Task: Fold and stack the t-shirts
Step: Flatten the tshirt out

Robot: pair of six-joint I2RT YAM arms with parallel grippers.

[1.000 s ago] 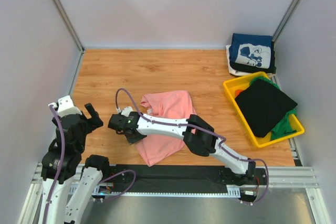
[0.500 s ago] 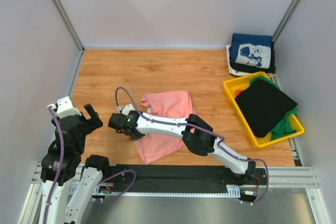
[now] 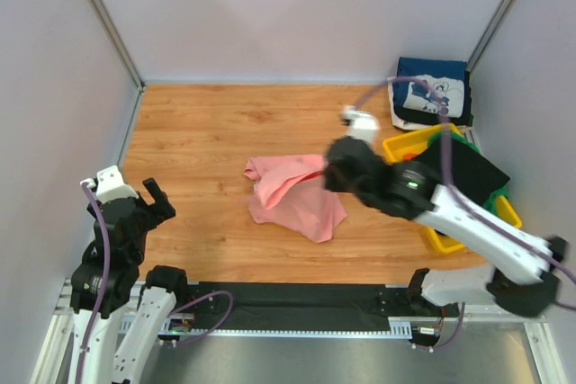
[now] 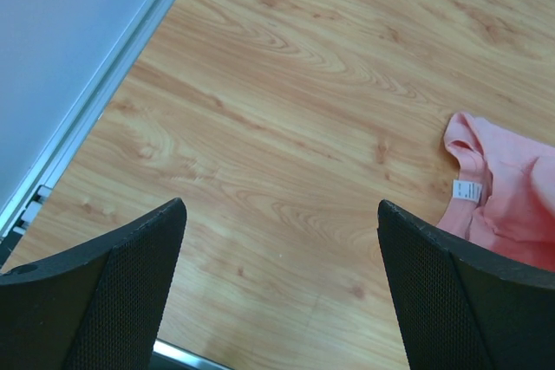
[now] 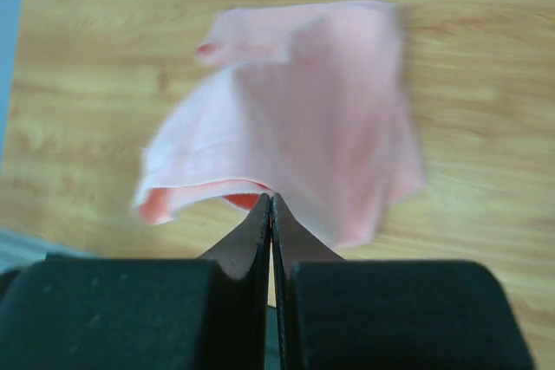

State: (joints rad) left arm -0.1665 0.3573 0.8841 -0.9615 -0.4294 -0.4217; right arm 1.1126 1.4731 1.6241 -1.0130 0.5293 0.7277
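Pink shirt (image 3: 292,200): crumpled on the desk (image 3: 198,123), not yet folded. One edge is pinched between the closed right fingers (image 5: 250,240); the rest hangs beyond their tips. Left fingers (image 4: 130,275) are spread wide and empty, with the shirt to their right. The navy shirt (image 3: 432,87) lies folded beyond the right fingers. The black shirt (image 3: 454,182) waits in the bin (image 3: 396,152), just right of them. Judged early stage.

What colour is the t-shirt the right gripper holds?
Plain salmon-pink t-shirt, shown best in the right wrist view.

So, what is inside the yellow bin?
A black t-shirt lies on top in the yellow bin, with green cloth showing beneath its right edge. Whatever lies deeper is covered, and the right arm hides the bin's near part.
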